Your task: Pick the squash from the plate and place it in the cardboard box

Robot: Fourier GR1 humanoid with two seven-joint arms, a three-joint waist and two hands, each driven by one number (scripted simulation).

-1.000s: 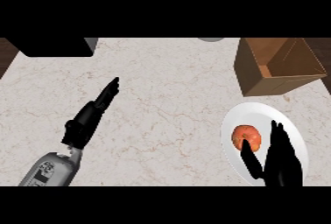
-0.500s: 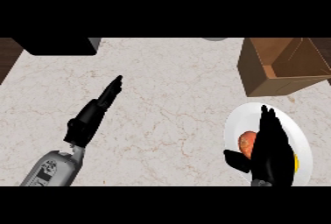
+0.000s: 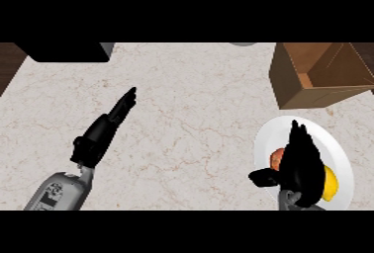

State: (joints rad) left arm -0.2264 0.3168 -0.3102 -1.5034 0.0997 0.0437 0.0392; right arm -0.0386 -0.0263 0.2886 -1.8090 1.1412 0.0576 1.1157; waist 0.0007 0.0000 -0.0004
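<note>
A white plate (image 3: 264, 134) lies on the marble counter at the lower right. The squash (image 3: 277, 157) rests on it, one of two things there, an orange-red one on the left and a yellow one on the right, both partly hidden. My right hand (image 3: 301, 160) lies over the squash with fingers stretched toward the far side and the thumb out to the left; it is open. The open cardboard box (image 3: 315, 90) stands just beyond the plate at the upper right. My left hand (image 3: 108, 126) rests open on the left of the counter, fingers straight, far from the plate.
A black appliance (image 3: 64, 51) sits at the far left edge of the counter. A grey round object (image 3: 243, 43) shows at the far edge, top centre. A dark wooden strip (image 3: 7, 62) borders the counter on the left.
My right hand has moved forward over the plate and now partly covers both things on it. The left hand has stayed still.
</note>
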